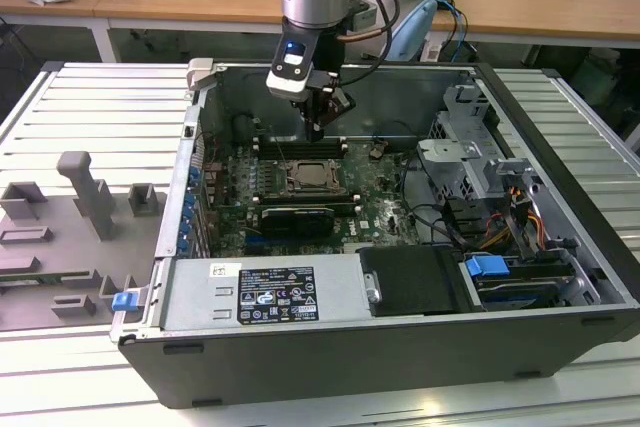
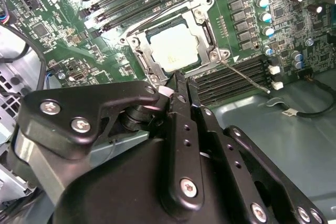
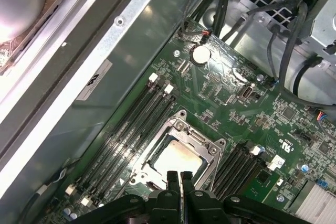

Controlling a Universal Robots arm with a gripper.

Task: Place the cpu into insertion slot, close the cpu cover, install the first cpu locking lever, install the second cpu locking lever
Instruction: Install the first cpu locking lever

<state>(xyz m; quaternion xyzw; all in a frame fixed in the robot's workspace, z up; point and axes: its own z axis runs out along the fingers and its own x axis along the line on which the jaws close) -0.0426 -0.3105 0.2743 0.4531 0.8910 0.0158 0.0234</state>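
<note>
Pale metal top on the cpu (image 2: 176, 45), dull sheen. The cpu cover (image 2: 144, 56): bare silver metal, shiny. The hand (image 2: 181, 80): matt black, smooth. Glossy green circuit board (image 2: 68, 40). Matt grey sheet-metal case (image 1: 330, 357).

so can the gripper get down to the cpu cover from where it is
Probably yes: the gripper hangs right above the cpu cover, nothing lies between them, and the memory slots alongside sit low.

The cpu (image 2: 181, 48) is pale silver, the cover (image 2: 143, 59) silver-grey, the board (image 2: 63, 22) green, the case (image 1: 400, 357) dark grey with blue tabs (image 1: 488, 267).
</note>
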